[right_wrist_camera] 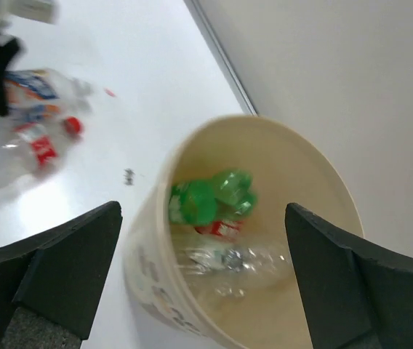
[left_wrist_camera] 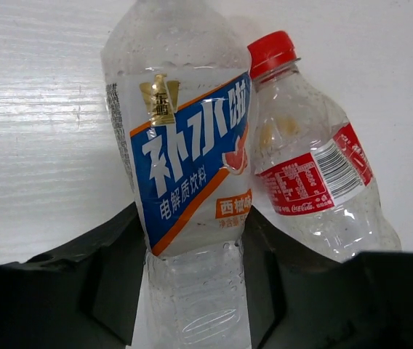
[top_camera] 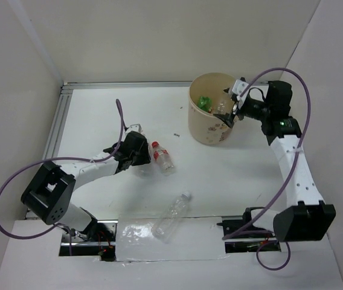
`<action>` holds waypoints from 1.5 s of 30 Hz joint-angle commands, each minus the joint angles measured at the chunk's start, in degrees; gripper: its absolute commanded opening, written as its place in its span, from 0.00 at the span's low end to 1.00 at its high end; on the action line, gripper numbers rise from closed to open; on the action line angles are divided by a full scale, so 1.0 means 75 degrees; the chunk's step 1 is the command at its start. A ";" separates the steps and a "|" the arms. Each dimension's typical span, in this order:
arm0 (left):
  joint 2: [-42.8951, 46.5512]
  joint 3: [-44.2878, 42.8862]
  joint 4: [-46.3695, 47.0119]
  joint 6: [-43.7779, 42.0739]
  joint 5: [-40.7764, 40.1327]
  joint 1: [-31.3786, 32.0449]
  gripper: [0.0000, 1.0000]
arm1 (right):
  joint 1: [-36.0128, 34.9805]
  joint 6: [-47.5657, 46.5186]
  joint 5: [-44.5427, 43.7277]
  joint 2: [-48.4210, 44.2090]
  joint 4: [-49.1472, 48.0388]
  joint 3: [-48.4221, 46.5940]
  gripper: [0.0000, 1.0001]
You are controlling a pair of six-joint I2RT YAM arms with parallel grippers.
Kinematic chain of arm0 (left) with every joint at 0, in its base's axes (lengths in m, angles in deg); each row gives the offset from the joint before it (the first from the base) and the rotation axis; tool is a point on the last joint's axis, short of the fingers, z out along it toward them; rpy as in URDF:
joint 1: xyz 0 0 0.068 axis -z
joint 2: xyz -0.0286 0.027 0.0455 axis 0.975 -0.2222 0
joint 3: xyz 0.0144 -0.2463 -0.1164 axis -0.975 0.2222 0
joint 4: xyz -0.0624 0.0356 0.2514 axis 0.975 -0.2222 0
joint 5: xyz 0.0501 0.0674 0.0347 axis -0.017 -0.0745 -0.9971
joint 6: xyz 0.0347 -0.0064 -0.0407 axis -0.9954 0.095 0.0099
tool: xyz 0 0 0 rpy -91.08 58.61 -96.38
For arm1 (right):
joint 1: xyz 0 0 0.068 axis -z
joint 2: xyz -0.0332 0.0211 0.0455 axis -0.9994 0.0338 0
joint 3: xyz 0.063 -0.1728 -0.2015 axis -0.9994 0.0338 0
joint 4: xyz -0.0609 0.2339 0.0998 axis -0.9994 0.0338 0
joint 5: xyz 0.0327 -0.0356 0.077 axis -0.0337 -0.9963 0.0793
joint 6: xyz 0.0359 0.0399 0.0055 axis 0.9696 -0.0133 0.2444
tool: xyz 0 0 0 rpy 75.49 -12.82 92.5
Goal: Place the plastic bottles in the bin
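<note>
The left gripper (left_wrist_camera: 195,280) clamps the blue-label bottle (left_wrist_camera: 185,160), which next needs lifting across to the bin (right_wrist_camera: 323,189), where the right gripper (right_wrist_camera: 201,218) hangs wide open, empty.

The white table (top_camera: 99,121) carries the tan bin (top_camera: 208,130), which stands upright toward the far right, with a small dark speck (top_camera: 176,134) on the bare surface just to the bin's left. Near the middle, a clear red-capped bottle (top_camera: 163,156) lies on its side close against a blue-labelled bottle (left_wrist_camera: 185,167). Well apart, at the near edge, a clear white-capped bottle (top_camera: 173,216) lies slantwise with its base on a crumpled clear plastic sheet (top_camera: 135,232).
</note>
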 commanded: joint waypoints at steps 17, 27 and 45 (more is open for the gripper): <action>-0.0209 -0.5337 0.1508 -0.1873 0.2570 0.0733 0.15 | -0.1521 -0.3921 0.0876 -0.1975 0.3698 0.3456 0.81; -0.4313 -0.9990 0.0939 -0.1557 0.2504 0.1144 0.88 | -0.2563 -0.3803 0.0384 -0.2116 0.3253 0.3785 0.96; 0.1318 -0.2686 0.0257 -0.1054 0.0440 0.0442 1.00 | -0.6430 -0.4413 -0.0704 -0.0032 0.1402 0.4254 1.00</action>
